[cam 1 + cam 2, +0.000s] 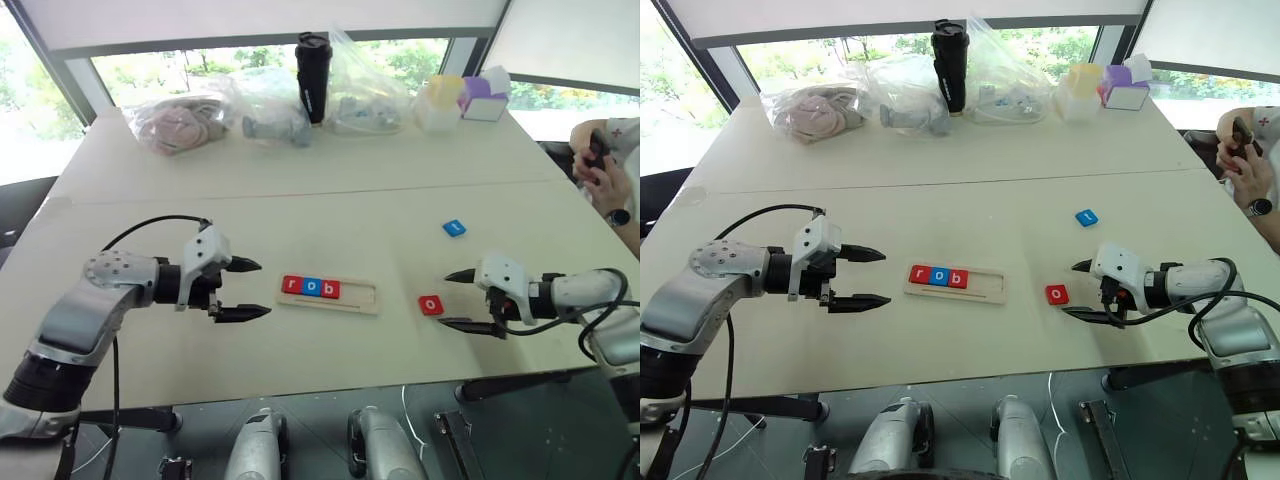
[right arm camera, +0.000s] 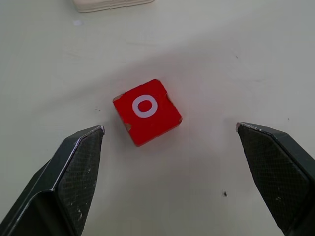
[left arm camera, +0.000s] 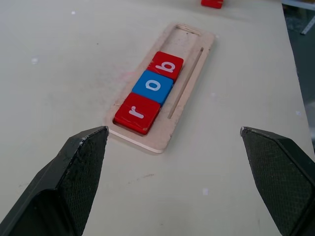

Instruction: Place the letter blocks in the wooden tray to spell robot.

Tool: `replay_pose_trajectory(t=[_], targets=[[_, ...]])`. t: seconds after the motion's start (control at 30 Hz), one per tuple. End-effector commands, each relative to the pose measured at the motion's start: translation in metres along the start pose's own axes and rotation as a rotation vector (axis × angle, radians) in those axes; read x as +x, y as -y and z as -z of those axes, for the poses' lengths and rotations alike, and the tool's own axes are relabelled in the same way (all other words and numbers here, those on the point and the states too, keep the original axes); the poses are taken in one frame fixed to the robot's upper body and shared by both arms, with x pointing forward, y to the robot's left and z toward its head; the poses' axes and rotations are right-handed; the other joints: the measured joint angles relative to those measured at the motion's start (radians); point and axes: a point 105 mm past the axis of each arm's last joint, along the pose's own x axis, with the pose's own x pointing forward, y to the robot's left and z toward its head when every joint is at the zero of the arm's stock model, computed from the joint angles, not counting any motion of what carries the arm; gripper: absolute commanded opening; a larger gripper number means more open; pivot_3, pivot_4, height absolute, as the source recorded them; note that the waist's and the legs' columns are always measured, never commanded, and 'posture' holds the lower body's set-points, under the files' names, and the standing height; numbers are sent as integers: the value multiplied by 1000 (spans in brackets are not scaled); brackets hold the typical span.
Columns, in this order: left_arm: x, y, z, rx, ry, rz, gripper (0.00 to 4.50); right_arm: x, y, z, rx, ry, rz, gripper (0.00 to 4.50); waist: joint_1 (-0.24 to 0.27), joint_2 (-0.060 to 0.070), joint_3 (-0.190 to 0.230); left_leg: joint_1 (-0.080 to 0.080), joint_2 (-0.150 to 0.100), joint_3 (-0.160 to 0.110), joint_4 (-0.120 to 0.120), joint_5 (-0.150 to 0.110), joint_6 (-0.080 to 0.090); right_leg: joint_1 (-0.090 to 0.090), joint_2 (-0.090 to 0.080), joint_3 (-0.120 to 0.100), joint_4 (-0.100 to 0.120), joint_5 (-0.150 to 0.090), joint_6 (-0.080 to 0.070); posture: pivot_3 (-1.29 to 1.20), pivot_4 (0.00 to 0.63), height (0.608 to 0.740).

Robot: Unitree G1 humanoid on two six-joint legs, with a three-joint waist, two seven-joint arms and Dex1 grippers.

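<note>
The wooden tray (image 1: 345, 297) lies mid-table holding three letter blocks in its left end: red r (image 1: 291, 285), blue o (image 1: 311, 287), red b (image 1: 330, 289). Its right part is bare. A red o block (image 1: 431, 305) lies on the table right of the tray, and a blue block (image 1: 454, 228) lies farther back. My left gripper (image 1: 250, 290) hangs open just left of the tray, nothing between its fingers. My right gripper (image 1: 455, 299) is open just right of the red o block (image 2: 146, 110), pointing at it, apart from it.
Clear plastic bags (image 1: 200, 115), a black bottle (image 1: 312, 77) and pastel boxes (image 1: 460, 100) line the table's far edge. A person's hands (image 1: 600, 165) show at the right edge. The table's front edge (image 1: 300, 395) runs close below both grippers.
</note>
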Motion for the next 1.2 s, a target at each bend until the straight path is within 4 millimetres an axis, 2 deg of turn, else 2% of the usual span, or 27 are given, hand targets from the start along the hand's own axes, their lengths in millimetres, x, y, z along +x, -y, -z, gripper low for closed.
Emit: replay_pose_trajectory(t=[0.03, 0.17, 0.2, 0.27, 0.43, 0.53, 0.6, 0.73, 0.8, 1.0, 1.2], targets=[[-5, 3, -7, 31, 10, -17, 4500, 4, 3, 0, -30, 12, -16, 4449, 3, 0, 0, 0, 0, 1, 0, 0, 0, 0, 0, 0, 0, 0, 0, 0, 150, 740], [-7, 8, -6, 23, 9, -38, 4500, 8, 3, 1, -33, 13, -62, 4449, 0, 0, 0, 0, 0, 2, 1, 0, 0, 1, 0, 0, 0, 0, 0, 0, 150, 740], [-8, 9, -6, 21, 10, -42, 4500, 9, 4, 1, -37, 11, -68, 4222, 0, 0, 0, 0, 0, 1, 1, 0, 0, 1, 0, 0, 0, 0, 0, 0, 150, 740], [-8, 10, -5, 19, 9, -49, 4500, 9, 5, 1, -42, 11, -76, 3611, 0, 0, 0, 2, 0, 1, 1, 0, 0, 2, 0, 0, 0, 0, 0, 0, 150, 740], [-9, 9, -5, 20, 9, -60, 4500, 10, 0, -1, -50, 22, -103, 1189, 1, 0, 0, 7, 0, 1, 1, 0, 0, 7, -1, 0, 0, 0, 0, 0, 150, 740], [-8, 6, -5, 21, 9, -64, 4500, 8, 1, -4, -59, 19, -90, 1172, 1, 0, 0, 8, 0, 0, 1, 0, 0, 7, -1, 0, 0, 0, -1, 0, 150, 740], [-8, 5, -6, 23, 10, -64, 4500, 6, 5, -15, -68, 47, -61, 1172, 1, 0, 0, 8, 0, 0, 1, 0, 0, 7, -1, 0, 0, 0, -1, 0, 150, 740], [-7, 1, -12, 48, 25, -59, 4500, 5, 16, -64, -27, 185, 17, 1172, -1, 0, 0, 8, 1, 0, 1, 0, 0, 7, -1, 1, 1, 0, -1, 0, 150, 740], [-4, 1, -16, 92, 25, -35, 4500, 18, 14, -80, 28, 218, 39, 1172, -2, 0, 0, 8, 1, 0, 1, 0, 0, 7, 0, 1, 1, 1, -1, 0, 150, 740], [5, 2, -22, 120, 35, -3, 4500, 55, 1, -99, -2, 214, 15, 1172, 6, 0, 0, 7, 1, 0, 0, 0, 0, 6, -1, 1, 0, 1, -2, 0, 150, 740], [8, 2, -20, 115, 36, -2, 4500, 68, -8, -107, -37, 208, -34, 1172, 2, 0, 0, 6, 0, 2, 0, 0, 0, 6, -1, 1, 0, 1, -1, 0, 150, 740]])
